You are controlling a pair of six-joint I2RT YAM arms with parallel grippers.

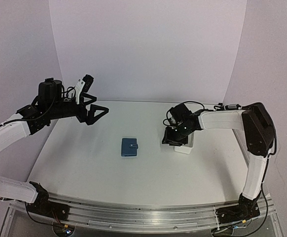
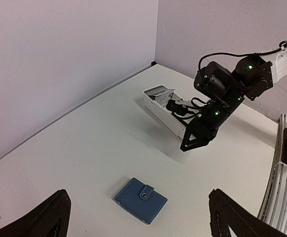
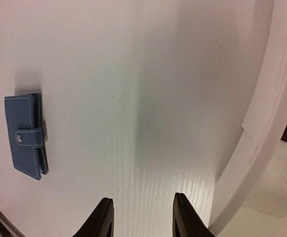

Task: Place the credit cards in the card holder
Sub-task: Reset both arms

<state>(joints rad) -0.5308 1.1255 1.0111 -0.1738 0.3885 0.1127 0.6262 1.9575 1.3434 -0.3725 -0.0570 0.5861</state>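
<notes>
The dark-blue card holder point(image 1: 129, 146) lies closed on the white table, its snap tab fastened. It also shows in the left wrist view point(image 2: 141, 200) and the right wrist view point(image 3: 26, 136). A pale grey-white card point(image 2: 162, 94) lies at the far end of the long white tray point(image 2: 159, 114). I cannot make out a dark card. My left gripper point(image 1: 98, 94) is wide open and empty, high above the table's left side. My right gripper point(image 1: 174, 139) is open and empty, low over the table beside the tray's left wall point(image 3: 249, 148).
The white tray point(image 1: 184, 146) stands right of the card holder, partly under my right wrist. Purple walls close the back and sides. A metal rail point(image 1: 143, 215) runs along the near edge.
</notes>
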